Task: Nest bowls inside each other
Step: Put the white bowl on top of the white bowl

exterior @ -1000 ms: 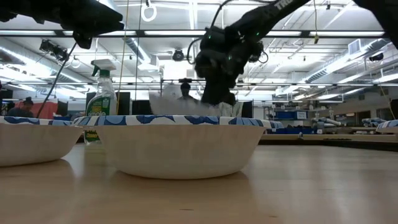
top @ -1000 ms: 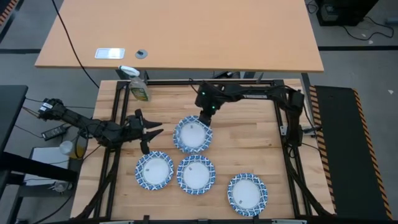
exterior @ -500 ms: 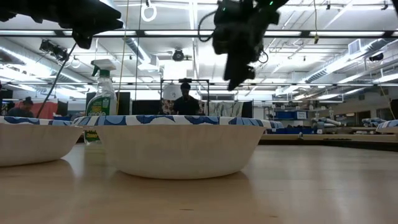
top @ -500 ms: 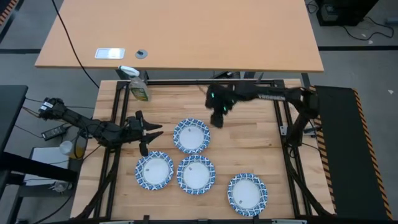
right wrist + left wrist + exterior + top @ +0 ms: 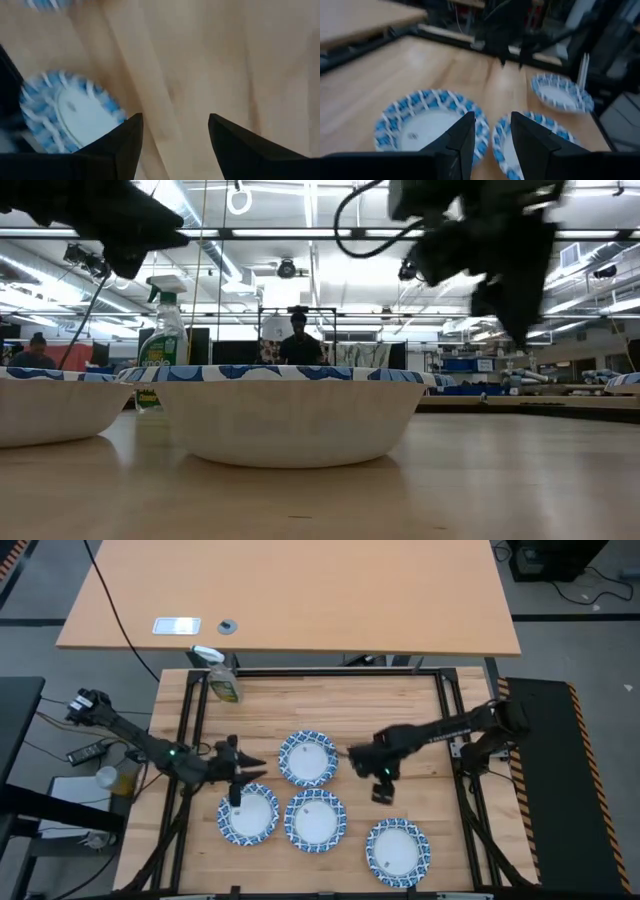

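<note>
Item: four bowls [image 5: 309,757] visible on the desk [image 5: 400,710], possibly stacked; right end effector [image 5: 380,786] spread, empty, between them; left end effector [image 5: 243,769] parted over the near-left bowl [image 5: 248,814], best gripped by its rim.

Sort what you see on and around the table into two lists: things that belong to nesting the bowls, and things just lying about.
Belongs to the job:
- bowl at back
- bowl at front left
- bowl at front middle
- bowl at front right
- left gripper, empty
- right gripper, open and empty

Just lying about:
- spray bottle
</note>
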Controlling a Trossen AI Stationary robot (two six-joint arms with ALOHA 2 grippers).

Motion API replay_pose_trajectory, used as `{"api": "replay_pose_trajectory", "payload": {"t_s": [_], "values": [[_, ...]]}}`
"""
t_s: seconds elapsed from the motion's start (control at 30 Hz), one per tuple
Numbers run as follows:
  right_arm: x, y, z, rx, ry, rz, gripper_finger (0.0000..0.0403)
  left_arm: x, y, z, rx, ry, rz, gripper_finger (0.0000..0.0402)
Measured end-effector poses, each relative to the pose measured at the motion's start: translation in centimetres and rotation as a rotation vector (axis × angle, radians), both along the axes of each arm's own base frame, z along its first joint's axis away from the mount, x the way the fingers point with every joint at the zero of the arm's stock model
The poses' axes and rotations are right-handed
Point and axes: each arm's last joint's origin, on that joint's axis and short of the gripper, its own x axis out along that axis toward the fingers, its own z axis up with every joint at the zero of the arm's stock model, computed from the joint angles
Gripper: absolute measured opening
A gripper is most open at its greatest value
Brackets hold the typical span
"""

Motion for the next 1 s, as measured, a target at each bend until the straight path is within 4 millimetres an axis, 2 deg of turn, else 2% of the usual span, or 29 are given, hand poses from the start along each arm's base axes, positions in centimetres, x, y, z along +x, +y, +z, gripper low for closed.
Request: {"api": "replay_pose_trajectory", "payload": {"t_s": [0.27, 0.47, 0.73, 0.83, 1.0], "values": [[-0.7, 4.7, -0.5, -0.020, -0.052, 0.237, 0.0231, 1.3, -1.7, -1.9, -0.064, 0.065, -0.015, 0.0130], [-1.7, 6.0, -2.1, -0.103, -0.035, 0.229, 0.0233, 1.7, -1.9, -1.7, -0.087, 0.023, -0.017, 0.0130], [-3.1, 9.9, -2.3, -0.282, -0.123, 0.255, 0.0235, 1.7, -2.0, -1.7, -0.087, 0.020, -0.024, 0.0130], [-3.5, 10.4, -2.6, -0.299, -0.118, 0.242, 0.0250, 1.7, -2.0, -1.7, -0.087, 0.020, -0.024, 0.0130], [-3.7, 10.5, -3.5, -0.235, -0.093, 0.179, 0.0303, 1.7, -2.0, -1.7, -0.087, 0.021, -0.024, 0.0130]]}}
